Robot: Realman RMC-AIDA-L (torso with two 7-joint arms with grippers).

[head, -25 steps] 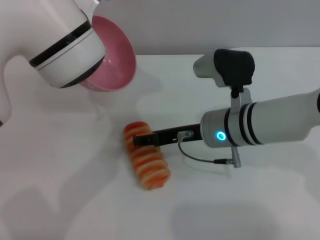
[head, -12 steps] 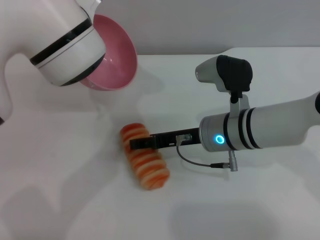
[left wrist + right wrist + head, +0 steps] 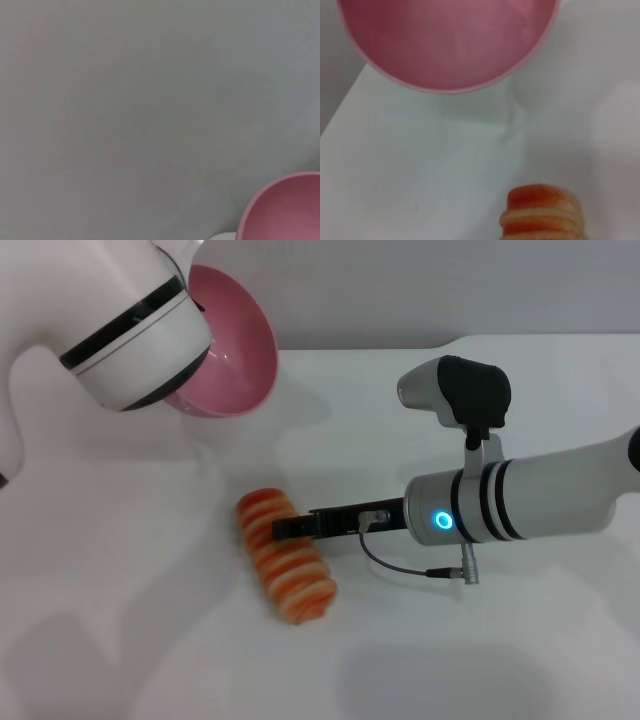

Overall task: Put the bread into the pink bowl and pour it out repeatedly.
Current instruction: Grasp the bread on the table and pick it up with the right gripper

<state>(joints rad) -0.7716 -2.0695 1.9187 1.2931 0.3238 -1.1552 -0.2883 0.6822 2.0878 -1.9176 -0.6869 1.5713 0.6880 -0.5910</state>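
Right at the right gripper, whose open tips are over its upper half, the bread lies on the table, so lift it level toward the bowl tilted beyond, near the left arm.

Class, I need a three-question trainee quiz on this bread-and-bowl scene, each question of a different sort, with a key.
1. True or false: the bread lies inside the pink bowl.
2. Which arm holds the bowl up, tilted? A) left B) right
3. Fill in: the right pincer is at the ___.

Key: 1. False: the bread lies on the white table, and the bowl's visible inside is empty. 2. A; the left pincer itself is hidden. 3. bread.
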